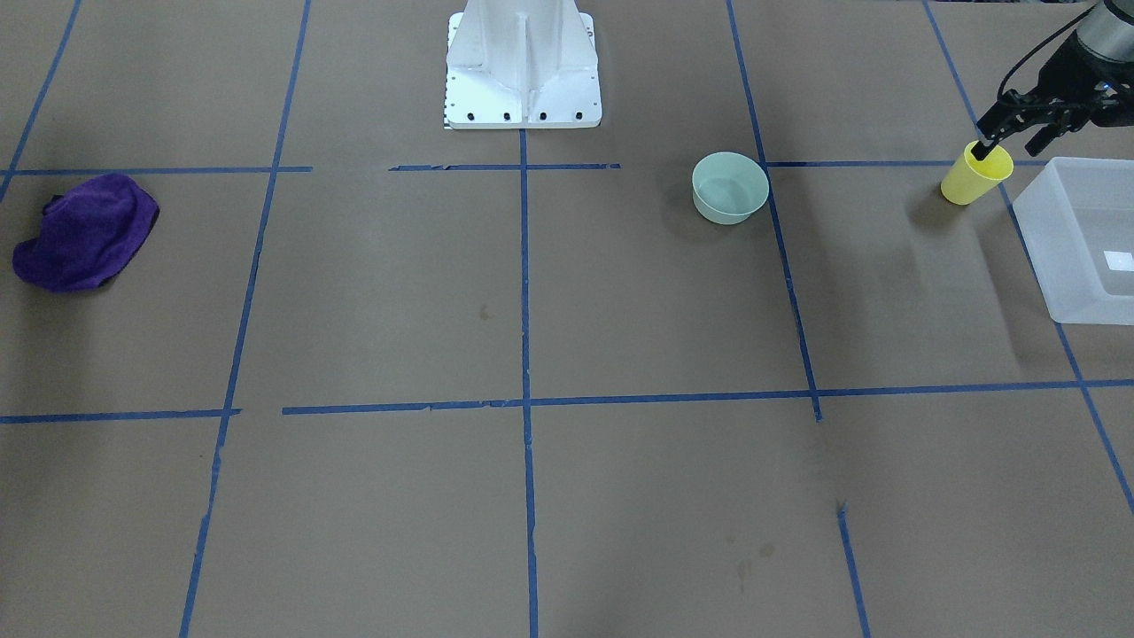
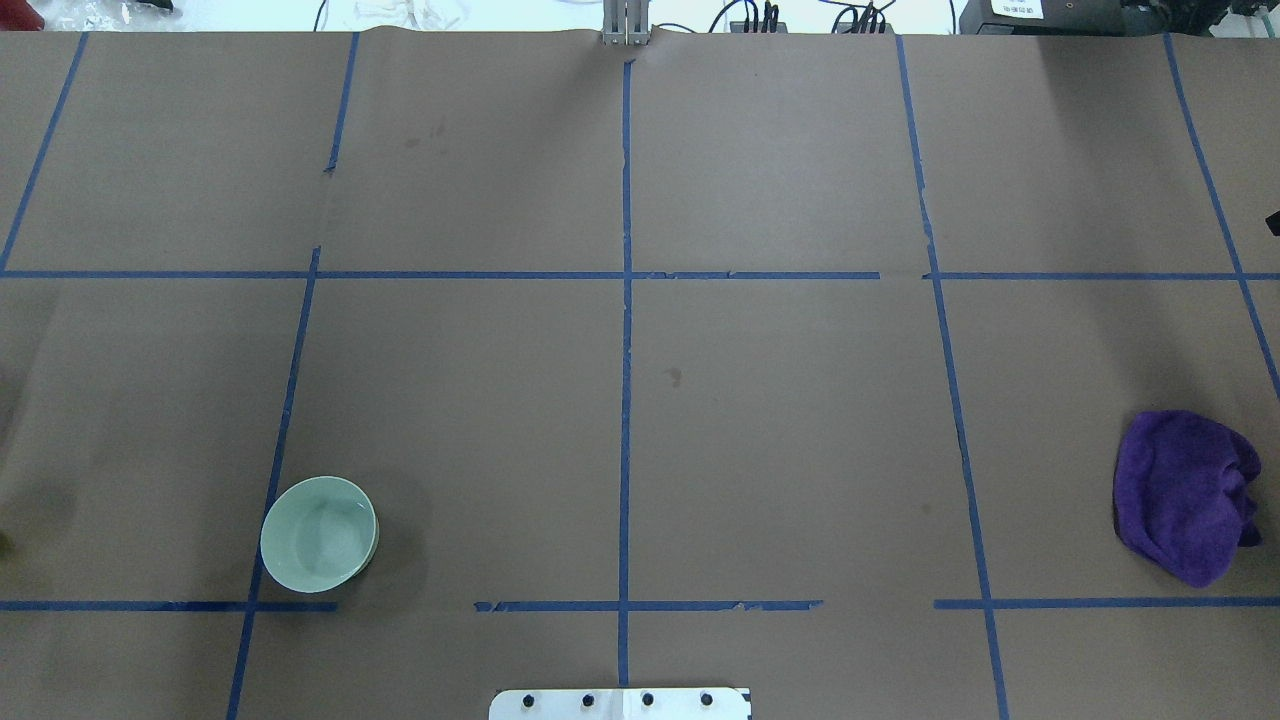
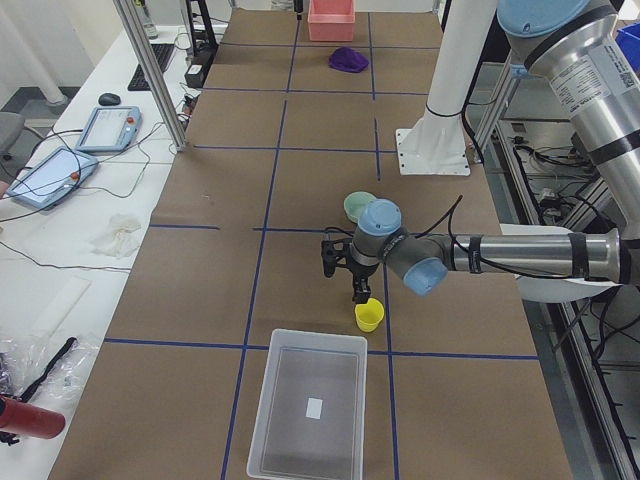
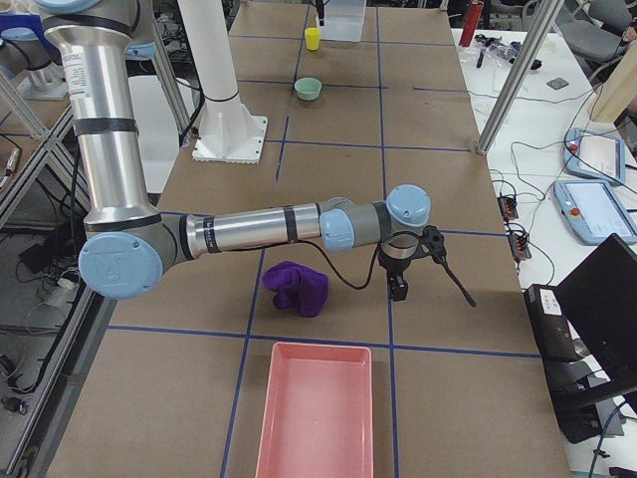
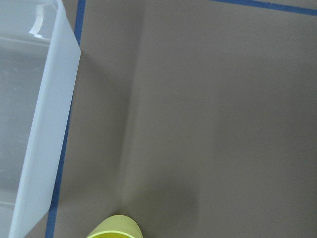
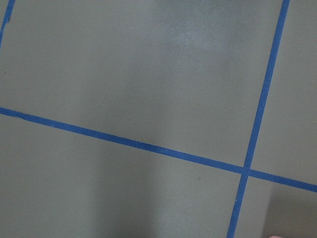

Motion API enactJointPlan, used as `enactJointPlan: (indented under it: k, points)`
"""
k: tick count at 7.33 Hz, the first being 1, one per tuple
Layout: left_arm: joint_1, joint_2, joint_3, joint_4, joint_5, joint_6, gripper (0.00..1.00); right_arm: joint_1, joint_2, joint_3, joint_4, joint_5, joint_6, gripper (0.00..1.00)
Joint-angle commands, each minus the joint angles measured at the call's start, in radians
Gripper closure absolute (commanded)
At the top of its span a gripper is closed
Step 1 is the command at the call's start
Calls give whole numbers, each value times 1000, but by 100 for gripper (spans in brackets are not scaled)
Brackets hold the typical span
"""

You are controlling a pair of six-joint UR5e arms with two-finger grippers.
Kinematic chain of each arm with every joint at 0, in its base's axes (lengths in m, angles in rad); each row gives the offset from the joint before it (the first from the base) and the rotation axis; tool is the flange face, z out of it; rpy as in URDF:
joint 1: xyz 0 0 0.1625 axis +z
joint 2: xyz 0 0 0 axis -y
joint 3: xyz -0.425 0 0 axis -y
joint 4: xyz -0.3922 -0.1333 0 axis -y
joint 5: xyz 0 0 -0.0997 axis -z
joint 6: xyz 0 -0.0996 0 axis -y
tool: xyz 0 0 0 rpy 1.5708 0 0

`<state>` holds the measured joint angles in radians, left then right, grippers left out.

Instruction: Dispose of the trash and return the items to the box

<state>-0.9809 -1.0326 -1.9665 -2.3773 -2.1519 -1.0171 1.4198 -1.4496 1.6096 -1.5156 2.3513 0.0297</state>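
Reading the across-the-table view from its left edge, a crumpled purple cloth lies alone at nine o'clock on the tabletop. A pale green bowl sits at about one o'clock. Past it the yellow cup is upright at the ten o'clock corner of the box, near it but apart. The left gripper hangs over the cup with its open fingers still above the mouth. The box looks empty save for its white label, so by my reckoning nothing has been returned yet, and cup, bowl and cloth all wait; which of them counts as trash is unclear. The right gripper, at the cloth's three o'clock in the right-end view, has its fingers wide open. A pink tray lies at the cloth's six o'clock. Brown paper gridded with blue tape covers the tabletop, and a side bench carries tablets.
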Motion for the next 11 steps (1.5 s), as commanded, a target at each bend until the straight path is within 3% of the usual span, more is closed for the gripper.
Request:
enactJointPlan:
  k: [1,4,11]
  points:
    - [94,5,66,-94,29,-93,0,-4,0,0,2,-1,-1,0]
    - [160,5,83,-134,27,-169,0,-12,0,0,2,-3,-2,0]
    - [179,-50,193,-174,35,-170,1,-19,0,-4,2,-10,-2,0]
